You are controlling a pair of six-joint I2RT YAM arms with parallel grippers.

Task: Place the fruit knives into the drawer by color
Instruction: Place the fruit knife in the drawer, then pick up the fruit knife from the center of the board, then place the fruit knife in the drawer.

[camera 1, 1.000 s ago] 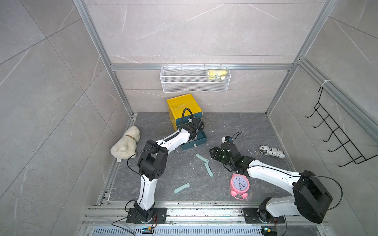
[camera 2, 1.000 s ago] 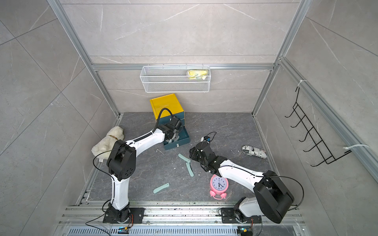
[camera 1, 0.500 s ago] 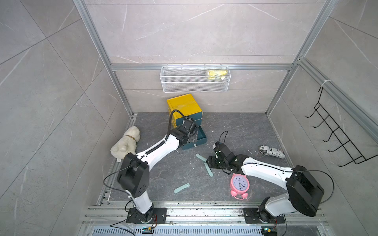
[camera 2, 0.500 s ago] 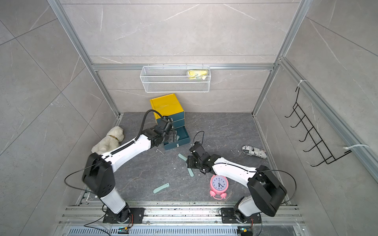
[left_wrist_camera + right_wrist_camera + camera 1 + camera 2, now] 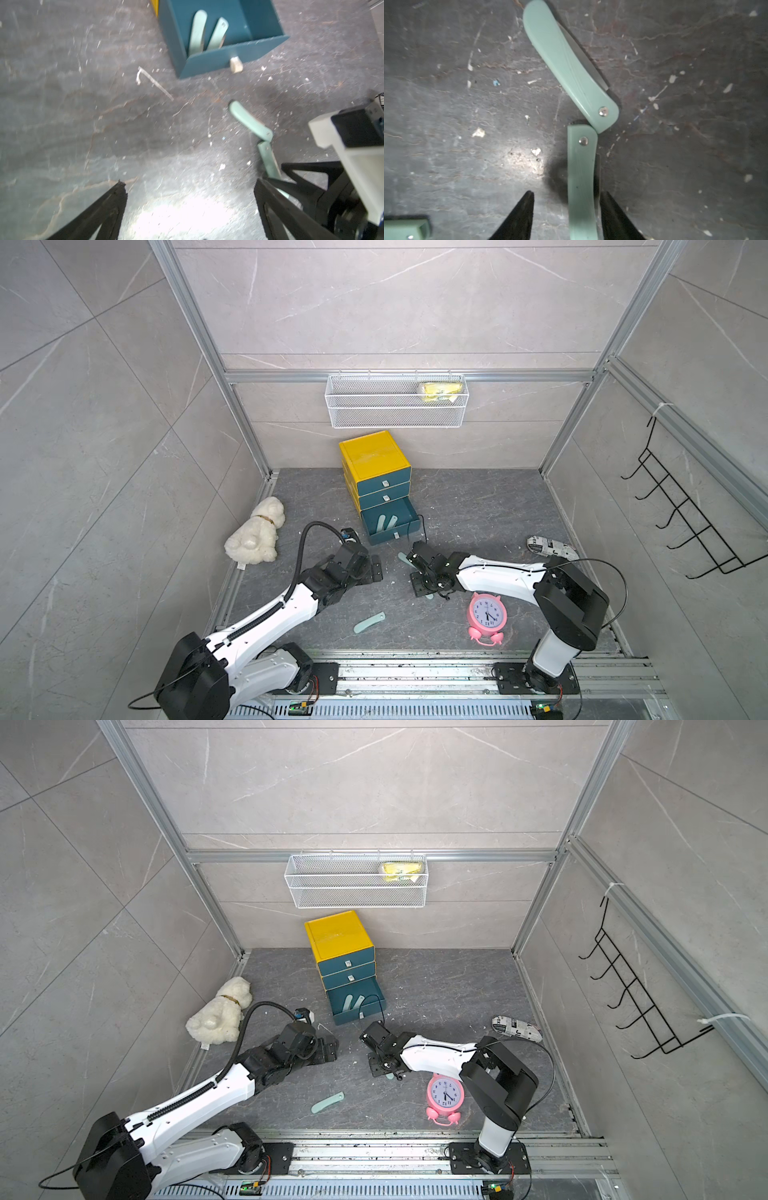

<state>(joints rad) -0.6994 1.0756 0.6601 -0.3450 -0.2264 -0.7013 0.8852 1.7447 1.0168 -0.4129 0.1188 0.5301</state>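
Note:
The yellow drawer [image 5: 374, 460] cabinet stands at the back; its bottom drawer [image 5: 409, 516] is pulled out, with two mint fruit knives [image 5: 197, 31] lying inside. My left gripper [image 5: 190, 185] is open and empty over bare floor, left of the drawer front [image 5: 376, 568]. My right gripper [image 5: 566, 194] is open and straddles a mint knife [image 5: 581, 187] on the floor, one finger [image 5: 610, 207] close against its edge. A second mint knife [image 5: 569, 64] touches that one end to end. A third mint knife [image 5: 369, 622] lies nearer the front, also in the other top view [image 5: 327, 1102].
A white plush dog [image 5: 255, 537] lies at the left wall. A pink alarm clock [image 5: 487, 616] stands beside my right arm, a newsprint-patterned object [image 5: 548, 547] at the right. A wire basket [image 5: 395, 418] hangs on the back wall, a black hook rack [image 5: 685, 522] on the right wall.
My left gripper has pulled back from the open drawer toward the front left and opened wide. My right gripper has moved left and down over the floor knives.

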